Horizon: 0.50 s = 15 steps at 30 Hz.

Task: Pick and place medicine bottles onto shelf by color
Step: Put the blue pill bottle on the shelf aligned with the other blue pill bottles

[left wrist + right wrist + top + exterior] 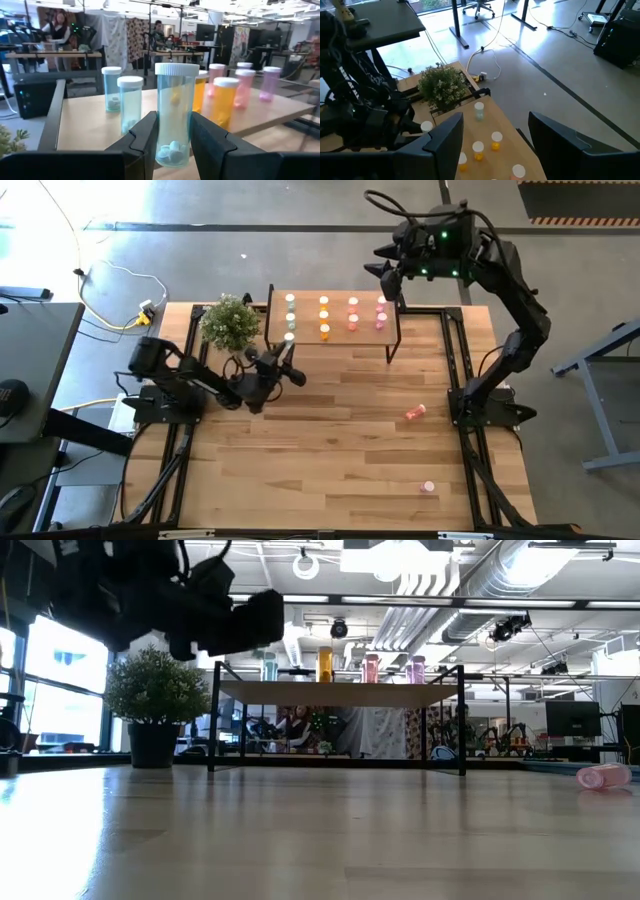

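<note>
Potted plant [230, 321] on slatted tabletop [330, 450] w/ yellow plug [146, 311] & white cable [120, 280] on floor beyond.

The left tool [172, 142] is black, clamped on a pale green bottle [174, 115] with a white cap and white pills. On the light-wood shelf [335, 332] stand pale green, orange and pink bottles, all white-capped. The counter [330, 440] is pale slatted wood. The potted plant [230, 321] is green. The right tool [495, 145] is black.
</note>
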Each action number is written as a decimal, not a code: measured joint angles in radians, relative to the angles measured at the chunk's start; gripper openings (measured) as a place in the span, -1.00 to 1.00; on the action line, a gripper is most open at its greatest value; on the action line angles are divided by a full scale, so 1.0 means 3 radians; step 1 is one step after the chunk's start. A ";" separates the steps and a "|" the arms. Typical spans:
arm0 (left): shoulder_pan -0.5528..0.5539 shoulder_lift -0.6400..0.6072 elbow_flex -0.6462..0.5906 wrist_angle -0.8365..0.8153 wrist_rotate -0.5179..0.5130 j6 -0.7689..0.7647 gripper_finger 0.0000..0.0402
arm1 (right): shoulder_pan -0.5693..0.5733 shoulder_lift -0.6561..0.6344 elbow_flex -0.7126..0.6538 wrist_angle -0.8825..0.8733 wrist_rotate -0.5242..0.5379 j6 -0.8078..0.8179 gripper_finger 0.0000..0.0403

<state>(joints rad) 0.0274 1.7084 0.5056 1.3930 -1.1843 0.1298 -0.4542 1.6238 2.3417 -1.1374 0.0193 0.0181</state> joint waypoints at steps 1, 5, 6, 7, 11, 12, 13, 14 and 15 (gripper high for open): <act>0.0045 0.0050 0.0000 0.0046 0.0035 -0.0005 -0.54 | -0.0011 0.0000 0.0000 0.0001 0.0000 -0.0001 0.07; 0.0205 0.0219 0.0000 0.0072 0.0245 -0.0242 -0.54 | -0.0043 0.0000 0.0000 0.0003 0.0000 0.0009 0.07; 0.0230 0.0248 0.0000 0.0088 0.0244 -0.0260 -0.54 | -0.0043 0.0000 0.0000 0.0003 0.0000 0.0009 0.07; 0.0244 0.0262 0.0000 0.0123 0.0241 -0.0249 -0.54 | -0.0043 0.0000 0.0000 0.0003 0.0000 0.0009 0.07; 0.0286 0.0264 0.0030 0.0241 0.0245 -0.0063 -0.54 | -0.0043 0.0000 0.0000 0.0004 0.0000 0.0001 0.07; 0.0302 0.0264 0.0040 0.0238 0.0244 -0.0027 -0.54 | -0.0043 0.0000 0.0000 0.0004 0.0000 0.0000 0.07; 0.0315 0.0263 0.0057 0.0235 0.0245 0.0014 -0.54 | -0.0043 0.0000 0.0000 0.0004 0.0000 0.0000 0.07; 0.0331 0.0263 0.0074 0.0222 0.0247 0.0046 -0.54 | -0.0043 0.0000 0.0000 0.0004 0.0000 0.0000 0.07; 0.0346 0.0263 0.0085 0.0173 0.0245 0.0059 -0.54 | -0.0043 0.0000 0.0000 0.0004 0.0000 0.0000 0.07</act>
<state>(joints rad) 0.1311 1.7874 0.5312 1.4450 -1.1106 0.1476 -0.4671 1.6238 2.3417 -1.1362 0.0193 0.0181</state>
